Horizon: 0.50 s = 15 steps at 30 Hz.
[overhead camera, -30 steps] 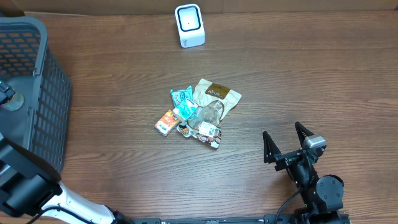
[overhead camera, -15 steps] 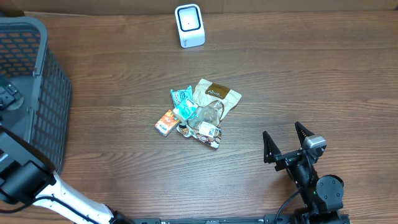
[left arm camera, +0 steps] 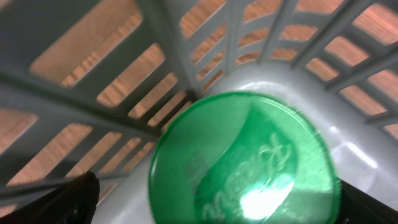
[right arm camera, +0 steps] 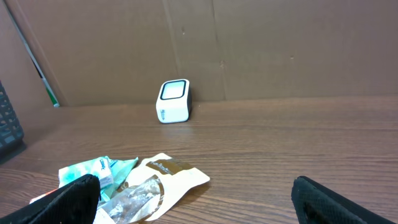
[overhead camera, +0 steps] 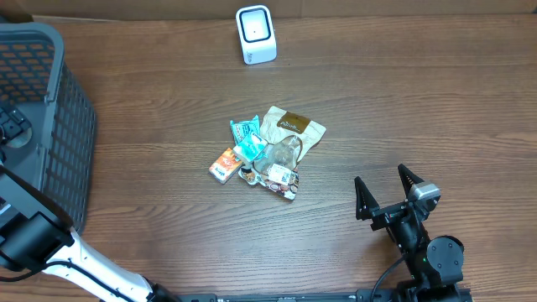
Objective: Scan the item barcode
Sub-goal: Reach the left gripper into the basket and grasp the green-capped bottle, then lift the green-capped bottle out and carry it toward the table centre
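Overhead: left gripper (overhead camera: 12, 126) has shifted slightly inside the grey slatted plastic basket (overhead camera: 59, 50). The pile of snack packets (overhead camera: 268, 151), mid-table, and the white box scanner (overhead camera: 255, 33) are unmoved. Right gripper (overhead camera: 380, 177) is spread wide, empty.
Left wrist: fingers (left arm camera: 74, 199) are released, flanking the round green-lidded item (left arm camera: 242, 162) in the basket.
Right wrist: scanner stands beyond the pile.

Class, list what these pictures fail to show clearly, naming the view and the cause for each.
- Print on the green round item, left wrist view: blurred, and the frame's bottom edge cuts off its lower part.
- Barcodes in the pile of packets, overhead view: too small to find.
- Lettering on the white scanner, right wrist view: too small to read.
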Motion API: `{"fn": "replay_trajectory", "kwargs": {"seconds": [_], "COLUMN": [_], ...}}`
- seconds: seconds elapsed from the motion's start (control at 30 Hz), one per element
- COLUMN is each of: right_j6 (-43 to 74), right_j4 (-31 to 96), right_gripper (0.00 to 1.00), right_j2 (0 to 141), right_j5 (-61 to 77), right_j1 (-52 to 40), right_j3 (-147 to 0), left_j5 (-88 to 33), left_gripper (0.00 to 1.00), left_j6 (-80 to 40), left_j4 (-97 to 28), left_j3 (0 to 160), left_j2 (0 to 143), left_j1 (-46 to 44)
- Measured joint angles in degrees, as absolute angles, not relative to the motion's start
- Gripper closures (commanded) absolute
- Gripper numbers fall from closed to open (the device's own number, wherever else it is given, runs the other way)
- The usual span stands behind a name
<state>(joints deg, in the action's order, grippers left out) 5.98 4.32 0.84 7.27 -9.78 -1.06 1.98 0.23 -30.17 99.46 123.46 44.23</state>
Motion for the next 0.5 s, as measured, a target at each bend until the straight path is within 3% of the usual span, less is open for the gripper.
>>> {"fn": "replay_trajectory", "kwargs": {"seconds": [0.13, 0.5], "right_j6": [6.0, 5.98], "right_j4": [4.34, 4.32], "right_gripper": [0.0, 0.0], "right_j2": [0.84, 0.84], "right_j5": [7.29, 7.29], "right_j1": [-9.78, -9.78], "right_j3": [-1.06, -1.06], "left_j5": [0.51, -3.92], "left_gripper": [0.08, 0.37], "left_j6": [0.23, 0.58], "left_j4": [-28.75, -27.57], "left_j3": [99.44, 99.46], "left_j2": [124.01, 125.08], "left_j1": [44.23, 44.23]}}
